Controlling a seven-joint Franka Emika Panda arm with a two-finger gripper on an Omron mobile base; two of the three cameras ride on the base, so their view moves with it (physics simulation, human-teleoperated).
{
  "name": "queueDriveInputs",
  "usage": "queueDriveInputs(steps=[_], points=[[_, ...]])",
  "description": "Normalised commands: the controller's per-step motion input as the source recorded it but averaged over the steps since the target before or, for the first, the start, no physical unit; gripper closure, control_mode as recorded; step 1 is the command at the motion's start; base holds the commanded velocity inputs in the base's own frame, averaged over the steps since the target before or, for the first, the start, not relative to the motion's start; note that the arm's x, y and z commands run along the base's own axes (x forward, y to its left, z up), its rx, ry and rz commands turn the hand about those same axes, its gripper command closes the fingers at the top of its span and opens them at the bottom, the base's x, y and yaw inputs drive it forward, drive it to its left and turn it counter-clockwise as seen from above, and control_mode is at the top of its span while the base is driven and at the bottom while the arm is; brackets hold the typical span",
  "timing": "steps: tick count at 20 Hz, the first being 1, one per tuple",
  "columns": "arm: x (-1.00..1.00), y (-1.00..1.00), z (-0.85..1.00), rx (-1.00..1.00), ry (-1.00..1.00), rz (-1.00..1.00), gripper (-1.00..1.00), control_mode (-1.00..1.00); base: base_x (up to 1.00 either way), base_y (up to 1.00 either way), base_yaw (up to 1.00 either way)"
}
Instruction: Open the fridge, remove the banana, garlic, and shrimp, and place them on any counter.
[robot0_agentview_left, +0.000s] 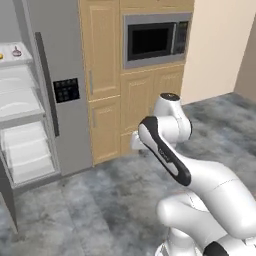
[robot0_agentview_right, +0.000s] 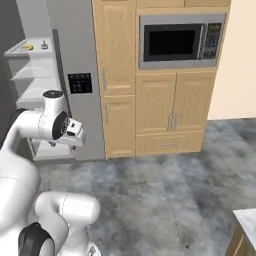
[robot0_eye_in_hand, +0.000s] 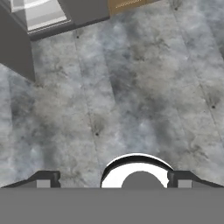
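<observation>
On your far left the fridge (robot0_agentview_left: 60, 100) stands with its left door swung open, baring the white shelves (robot0_agentview_left: 22, 130); its right door is closed, with the long dark handle and the black control panel (robot0_agentview_left: 66, 90) on it. On the top shelf you can see a small yellow item, probably the banana (robot0_agentview_right: 29, 47), and just beside it to the right the garlic (robot0_agentview_right: 44, 45), a tiny pale bulb with a thin stem; the two lie near each other but apart. You cannot make out the shrimp. Right of the fridge run the light wood cabinets (robot0_agentview_left: 102, 75), then the built-in microwave (robot0_agentview_right: 180, 41). The arm is folded in front of the cabinets, well apart from the shelves. In the hand view the gripper (robot0_eye_in_hand: 113, 178) points down at the grey stone floor (robot0_eye_in_hand: 131, 87), jaws spread wide, with nothing between them. At the lower right edge of the right base view a corner of the marble counter (robot0_agentview_right: 247, 220) shows.
</observation>
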Motion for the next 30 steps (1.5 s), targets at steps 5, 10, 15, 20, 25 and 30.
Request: queueDriveInputs(steps=[5, 10, 15, 20, 25, 30], points=[[0.0, 0.0, 0.0, 0.0, 0.0, 0.0, -1.0, 1.0, 1.0, 0.66, 0.27], [0.0, 0.0, 0.0, 0.0, 0.0, 0.0, -1.0, 1.0, 1.0, 0.4, 0.31], [0.0, 0.0, 0.0, 0.0, 0.0, 0.0, -1.0, 1.0, 1.0, 0.43, 0.33], [0.0, 0.0, 0.0, 0.0, 0.0, 0.0, -1.0, 1.0, 0.87, 0.57, 0.28], [0.0, 0.0, 0.0, 0.0, 0.0, 0.0, -1.0, 1.0, 0.82, 0.59, 0.2], [0.0, 0.0, 0.0, 0.0, 0.0, 0.0, -1.0, 1.0, 0.9, 0.31, 0.11]])
